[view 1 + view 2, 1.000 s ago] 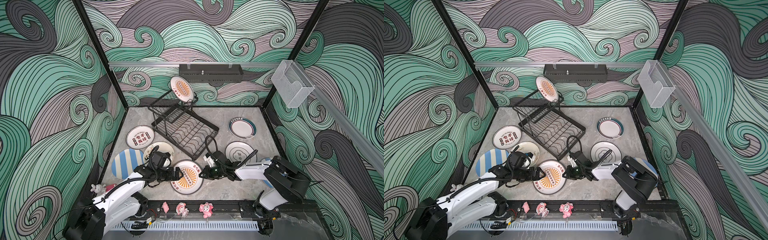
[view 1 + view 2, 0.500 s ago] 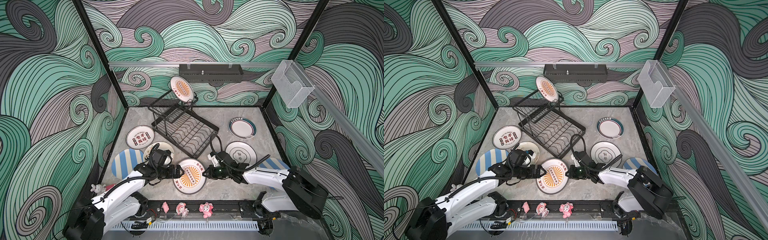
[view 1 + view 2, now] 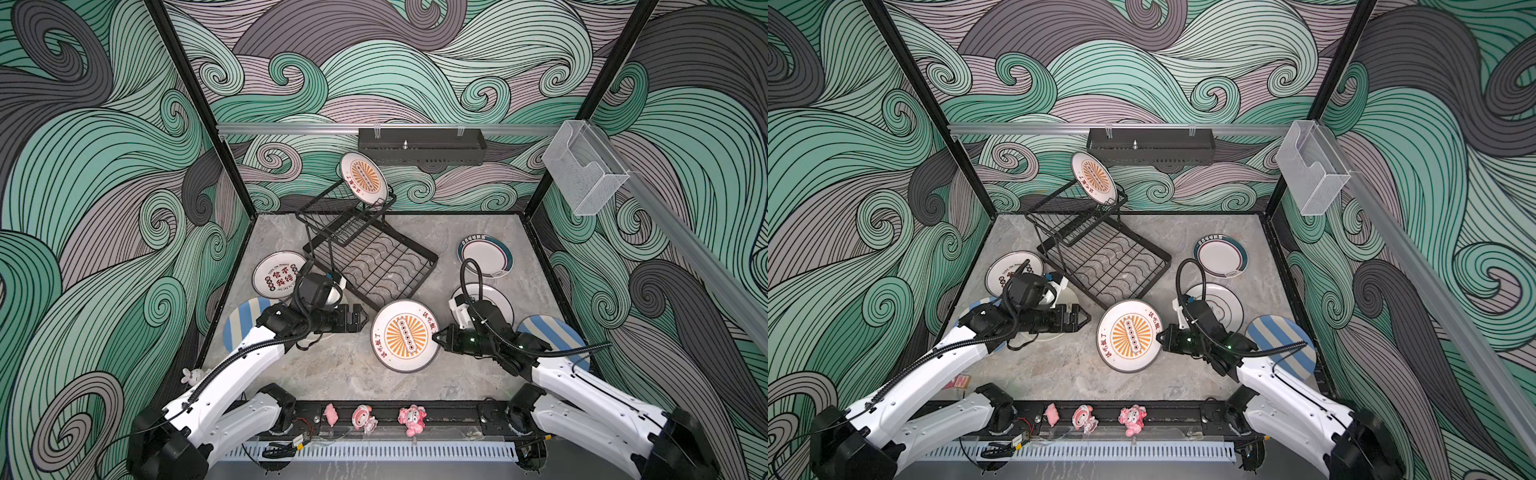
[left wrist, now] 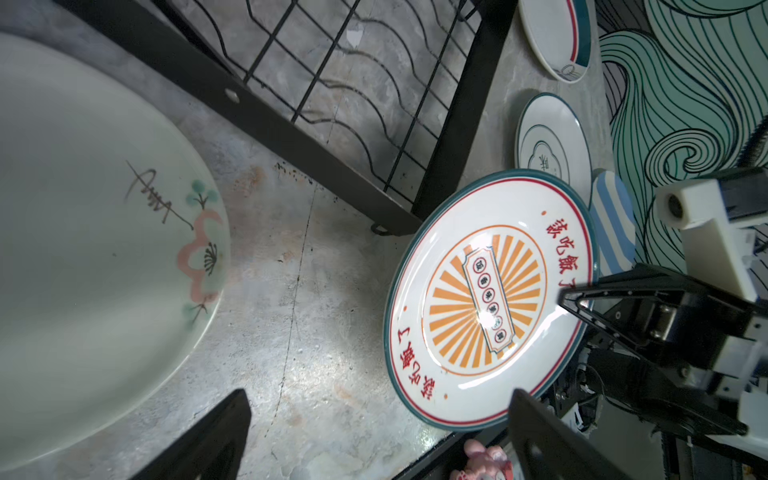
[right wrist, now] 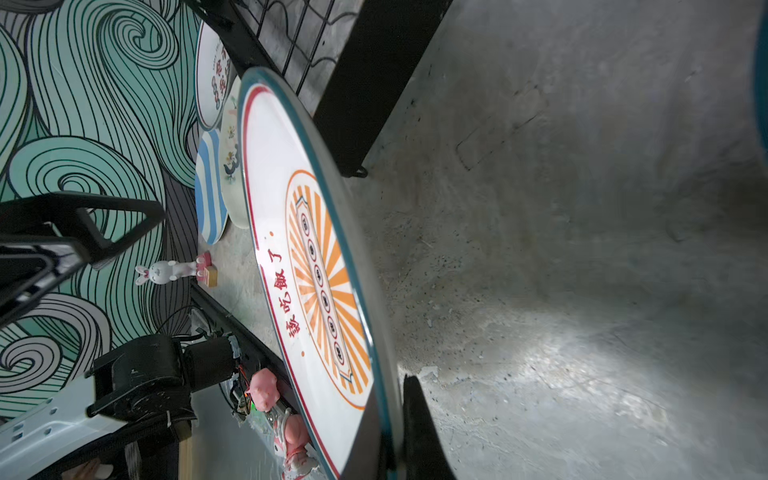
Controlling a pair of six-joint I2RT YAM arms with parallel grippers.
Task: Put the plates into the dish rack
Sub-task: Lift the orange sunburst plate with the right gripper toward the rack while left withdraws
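My right gripper (image 3: 436, 337) (image 5: 392, 415) is shut on the rim of an orange-sunburst plate (image 3: 405, 336) (image 3: 1129, 336) (image 5: 307, 266), holding it tilted just off the table by the near corner of the black wire dish rack (image 3: 370, 257) (image 3: 1104, 262). My left gripper (image 3: 360, 318) (image 4: 376, 399) is open and empty, a short way left of that plate (image 4: 486, 299). A second sunburst plate (image 3: 363, 176) stands in the rack's raised upper basket. The lower grid tray holds nothing.
On the table lie a red-character plate (image 3: 280, 274), a cream flowered plate (image 4: 83, 228) under my left arm, two blue-striped plates (image 3: 243, 320) (image 3: 548, 336), a teal-rimmed plate (image 3: 485, 255) and a ringed white plate (image 3: 494, 299). A black trough shelf (image 3: 422, 146) and a clear box (image 3: 584, 166) hang on the walls.
My right gripper has closed on the sunburst plate's rim and drawn it to the right, tipped up. My left gripper, earlier at the plate's left edge, now stands apart from it.
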